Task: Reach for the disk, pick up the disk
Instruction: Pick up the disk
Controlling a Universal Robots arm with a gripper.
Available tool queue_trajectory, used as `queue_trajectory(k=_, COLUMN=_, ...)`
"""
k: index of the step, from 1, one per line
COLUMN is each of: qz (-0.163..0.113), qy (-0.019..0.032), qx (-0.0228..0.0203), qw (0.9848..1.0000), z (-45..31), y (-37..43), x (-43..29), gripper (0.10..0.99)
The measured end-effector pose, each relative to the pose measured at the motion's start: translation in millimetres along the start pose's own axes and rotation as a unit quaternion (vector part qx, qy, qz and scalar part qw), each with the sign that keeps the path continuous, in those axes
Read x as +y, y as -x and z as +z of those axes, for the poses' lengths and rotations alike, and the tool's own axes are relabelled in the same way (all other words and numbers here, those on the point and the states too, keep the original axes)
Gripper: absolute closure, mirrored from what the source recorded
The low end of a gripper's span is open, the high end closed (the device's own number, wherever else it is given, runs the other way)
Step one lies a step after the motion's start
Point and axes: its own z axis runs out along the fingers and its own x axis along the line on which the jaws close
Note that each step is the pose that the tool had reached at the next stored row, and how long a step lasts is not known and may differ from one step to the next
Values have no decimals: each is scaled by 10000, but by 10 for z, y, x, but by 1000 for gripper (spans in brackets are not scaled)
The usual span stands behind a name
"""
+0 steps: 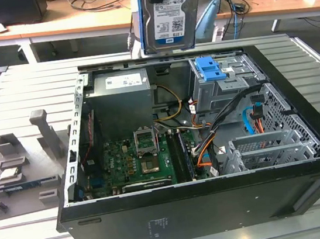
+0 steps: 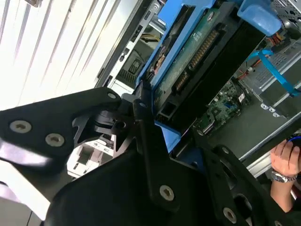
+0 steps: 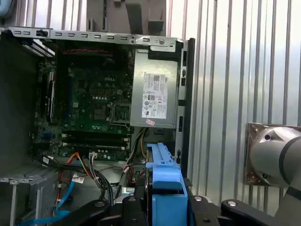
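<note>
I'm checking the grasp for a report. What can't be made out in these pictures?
- Second wrist view: the claw grips the disk, whose label faces away.
- Exterior view: the disk runs off the upper edge, so the claw's hold is cut off.
- First wrist view: the picture's edge cuts off the disk beyond its blue rail.
- Second wrist view: a hand is cut by the edge; what it touches is unclear.
</note>
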Motion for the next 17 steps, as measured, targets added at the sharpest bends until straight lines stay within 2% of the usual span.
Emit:
queue_trajectory(k=1, qz=14, qy=2, qx=-1, qw=10000, z=-3, y=5, x=-99, gripper=718)
queue_trajectory(k=5, qz=202, qy=2, qx=-11, qw=9998, z=-1, y=6, x=-96, gripper=718)
queue_trajectory(k=8, qz=457, qy=4, qx=-23, qw=9990, z=2, y=6, x=-95, gripper=718)
queue_trajectory(k=11, qz=495, qy=4, qx=-25, qw=9988, z=1, y=-9, x=-94, gripper=718)
queue_trajectory(k=17, qz=496, qy=4, qx=-25, qw=9988, z=4, y=-167, x=-83, gripper=718)
